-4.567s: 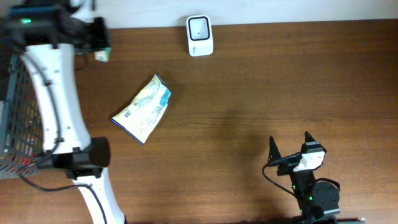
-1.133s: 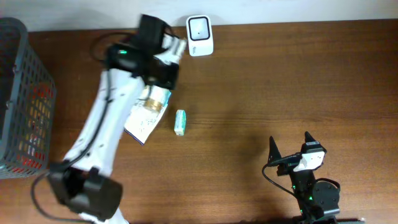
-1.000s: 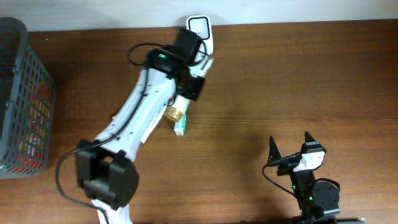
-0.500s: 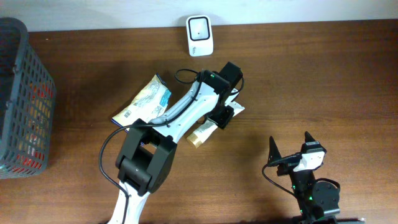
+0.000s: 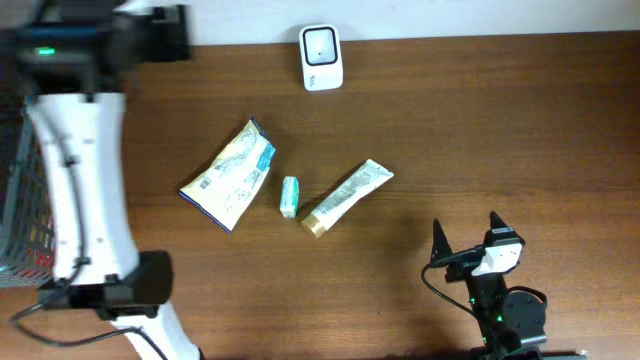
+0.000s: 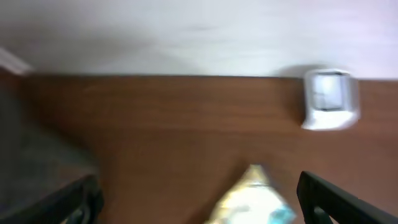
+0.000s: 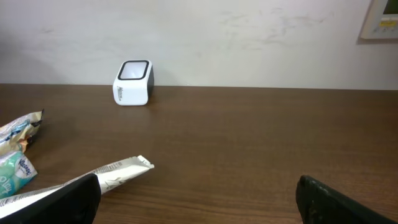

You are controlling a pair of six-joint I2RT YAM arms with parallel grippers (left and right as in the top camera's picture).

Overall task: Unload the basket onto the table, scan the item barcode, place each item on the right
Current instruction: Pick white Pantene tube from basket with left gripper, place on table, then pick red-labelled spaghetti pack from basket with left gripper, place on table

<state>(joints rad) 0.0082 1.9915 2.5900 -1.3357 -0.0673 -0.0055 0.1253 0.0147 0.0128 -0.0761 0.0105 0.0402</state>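
Two pincers, both spread wide and both empty. The left gripper [image 6: 199,202] is up in the upper left of the overhead view; its wrist picture is blurred, yet the dark fingers sit in the two bottom corners with only the brown wooden table [image 5: 500,120] and the foil pouch lying on it in view between them. The right gripper [image 5: 465,232] is at the lower right of the overhead view, fingertips far apart, gripping and touching nothing.

The white and gold squeeze tube [image 5: 345,197] lies flat near the middle of the table. It is slanted, with the gold cap at the lower left and the crimped end at the upper right, and it is free of both grippers. The white box-shaped barcode scanner [image 5: 321,43] stands at the top edge, well apart from the tube, with bare wood between them.

Just left of the tube's cap lies a small teal packet [image 5: 289,196]. Further left is a blue, white and yellow foil pouch [image 5: 230,175], also slanted. A dark wire basket [image 5: 12,190] shows at the left edge, partly hidden behind the left arm.
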